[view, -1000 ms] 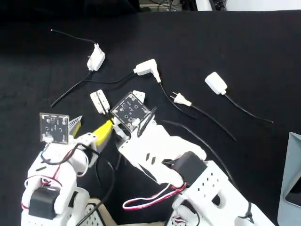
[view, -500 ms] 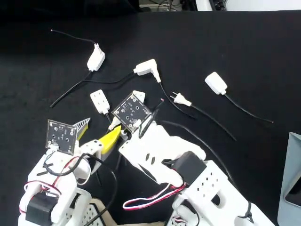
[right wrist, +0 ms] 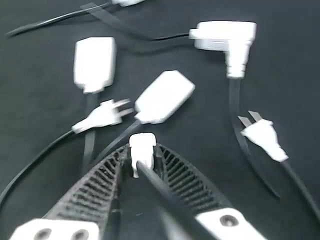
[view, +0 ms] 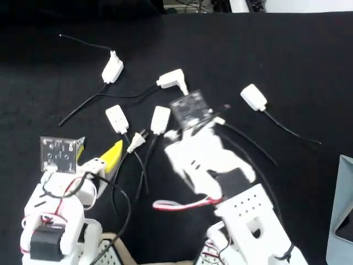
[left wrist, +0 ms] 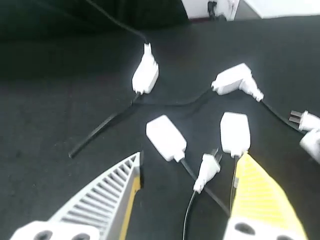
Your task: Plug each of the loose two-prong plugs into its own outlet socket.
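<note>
Two white outlet sockets lie side by side mid-table, each on a black cord. A loose two-prong plug rests just in front of them. My right gripper is shut on a small white plug whose black cord trails back over the fingers. It hovers close before one socket. My left gripper stands open, its yellow finger near the loose plug, with nothing held. Another plug lies beside the right gripper.
Farther back lie a straight white plug, an angled white plug and a white block on a cord at the right. Black cords cross the black cloth. A grey box stands at the right edge.
My right arm has swung right and farther back, uncovering a socket and the loose plug. The left arm pulled back slightly and turned.
</note>
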